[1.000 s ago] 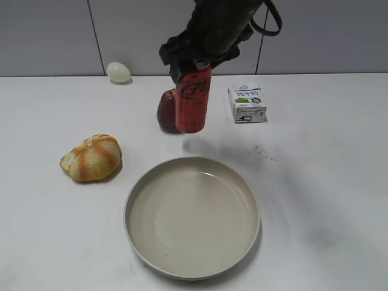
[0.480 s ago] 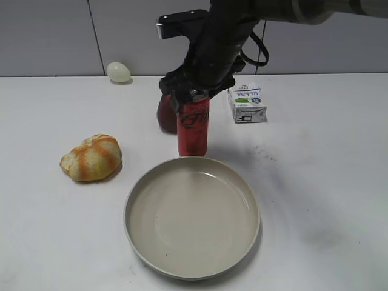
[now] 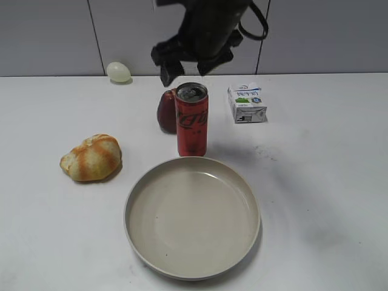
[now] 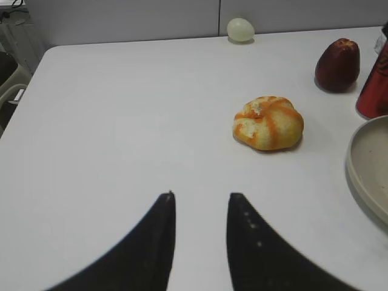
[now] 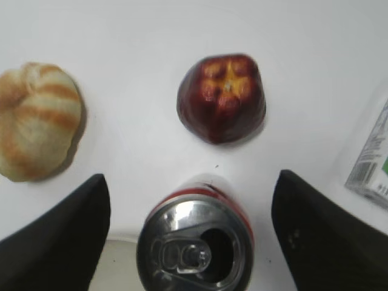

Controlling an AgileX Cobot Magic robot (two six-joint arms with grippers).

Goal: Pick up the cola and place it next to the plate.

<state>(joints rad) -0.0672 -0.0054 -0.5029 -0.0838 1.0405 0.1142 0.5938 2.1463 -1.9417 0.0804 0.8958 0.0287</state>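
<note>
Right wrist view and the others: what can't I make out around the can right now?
- Tall red metal can: base and any gap to the round beige plate cut off by the right wrist frame.
- Dark red fruit: partly behind the can, exterior view.
- White carton: cropped by the right edge; print blurred.

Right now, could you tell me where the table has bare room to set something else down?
Bare patches: right of the plate and white carton, and the front left, below the bread roll. It is crowded at the back centre, where the cola stands against the plate's far rim with the dark red fruit behind it.
</note>
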